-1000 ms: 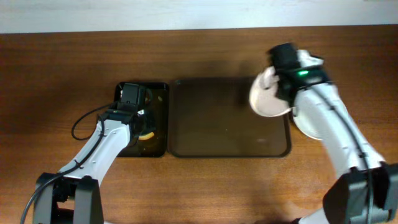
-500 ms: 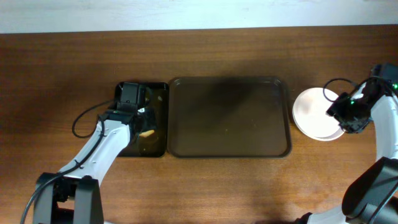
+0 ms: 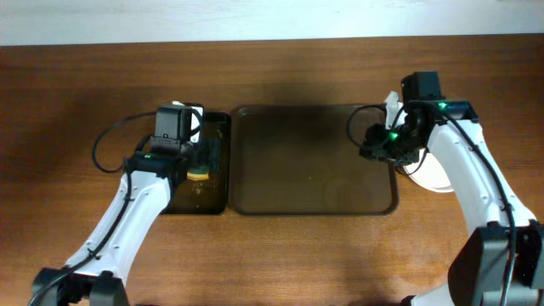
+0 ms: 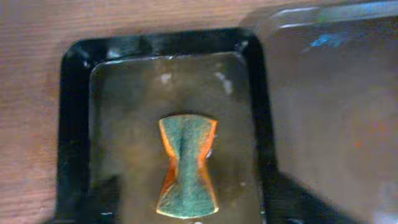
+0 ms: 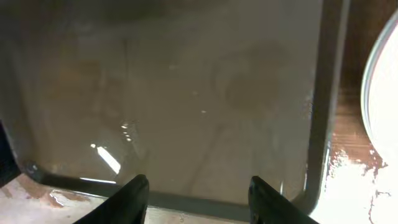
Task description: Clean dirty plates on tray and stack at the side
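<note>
The brown tray (image 3: pixel 314 183) lies mid-table with no plate on it. The plates (image 3: pixel 422 177) form a white pile on the table just past its right rim, half hidden under my right arm; a pale rim of the plates (image 5: pixel 385 93) shows in the right wrist view. My right gripper (image 3: pixel 374 146) hovers over the tray's right end, open, its fingertips (image 5: pixel 137 193) apart with only the bare tray (image 5: pixel 205 93) between them. My left gripper (image 3: pixel 202 157) is over the black tray, open. A green and orange sponge (image 4: pixel 186 165) lies loose below it, still pinched at the waist.
The small black tray (image 4: pixel 71 124) holds the sponge (image 3: pixel 198 174) and sits against the left rim of the brown tray (image 4: pixel 329 93). Cables loop off both arms. Bare wooden table surrounds the trays.
My right arm carried a plate from the tray to the pile at the right, let go, and swung back over the tray's right end. My left gripper opened and left the sponge in the black tray.
</note>
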Controlling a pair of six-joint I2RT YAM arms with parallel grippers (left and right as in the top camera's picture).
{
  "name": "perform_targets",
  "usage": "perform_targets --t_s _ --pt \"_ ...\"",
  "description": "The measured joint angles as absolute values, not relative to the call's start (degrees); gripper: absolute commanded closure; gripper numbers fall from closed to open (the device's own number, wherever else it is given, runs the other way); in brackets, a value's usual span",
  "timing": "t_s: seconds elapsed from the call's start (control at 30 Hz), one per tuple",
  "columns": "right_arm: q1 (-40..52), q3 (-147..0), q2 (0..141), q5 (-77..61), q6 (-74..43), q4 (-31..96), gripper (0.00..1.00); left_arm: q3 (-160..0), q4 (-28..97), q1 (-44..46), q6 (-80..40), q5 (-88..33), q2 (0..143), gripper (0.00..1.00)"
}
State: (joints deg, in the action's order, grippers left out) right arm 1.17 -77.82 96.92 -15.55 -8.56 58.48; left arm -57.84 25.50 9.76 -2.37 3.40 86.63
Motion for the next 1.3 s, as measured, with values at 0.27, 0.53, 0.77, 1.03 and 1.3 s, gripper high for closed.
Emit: perform_targets --t_s 0.27,0.53,0.77,1.03,1.3 --pt "2.3 -77.8 94.2 -14.9 -8.5 58.7 0.47 -58.0 22.5 9.7 -3.7 0.6 100.1 1.0" --pt "2.3 -77.8 94.2 -14.9 -8.6 59.2 0.48 -59.6 23.1 9.3 -4.3 -3.5 101.9 0.84" --pt "2.3 -77.8 94.2 -14.9 -8.5 59.1 0.48 -61.5 25.8 9.2 -4.5 3.3 95.5 1.0" --pt "2.3 -77.8 94.2 -14.9 -8.5 59.1 0.48 -62.3 27.2 9.2 -6.1 3.7 105.8 1.0" --pt "2.3 -77.8 94.2 -14.9 -8.5 59.3 0.48 -63.3 26.0 8.4 -7.6 -5.8 105.2 0.78"
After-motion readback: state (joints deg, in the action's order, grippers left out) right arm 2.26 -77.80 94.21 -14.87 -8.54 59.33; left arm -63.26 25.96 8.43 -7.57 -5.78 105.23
